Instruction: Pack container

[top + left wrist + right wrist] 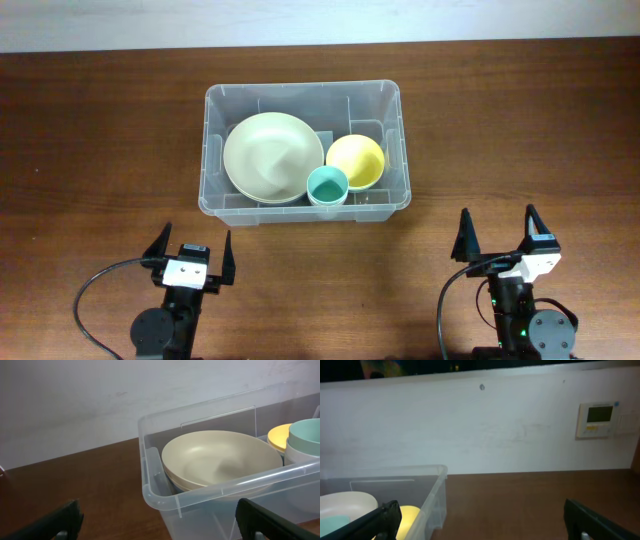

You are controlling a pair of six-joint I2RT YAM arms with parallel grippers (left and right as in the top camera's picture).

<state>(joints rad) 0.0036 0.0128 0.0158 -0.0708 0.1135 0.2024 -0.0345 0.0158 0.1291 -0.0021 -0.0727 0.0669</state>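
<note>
Clear container (pixel 300 90) holds cream bowl (pixel 268 157), yellow bowl (pixel 357 160), teal cup (pixel 327 184). Left claw (pixel 194 247) and right claw (pixel 498 228) gape wide, empty. Right wrist view alone shows a wall panel (pixel 598 419).

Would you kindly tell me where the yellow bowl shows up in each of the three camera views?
Overhead: the yellow bowl sits right of centre inside the container, beside the teal cup.
Left wrist: at the far right edge, partly behind the teal cup.
Right wrist: bottom left, inside the container's corner.
Shared landmark: the container's clear rim.
</note>
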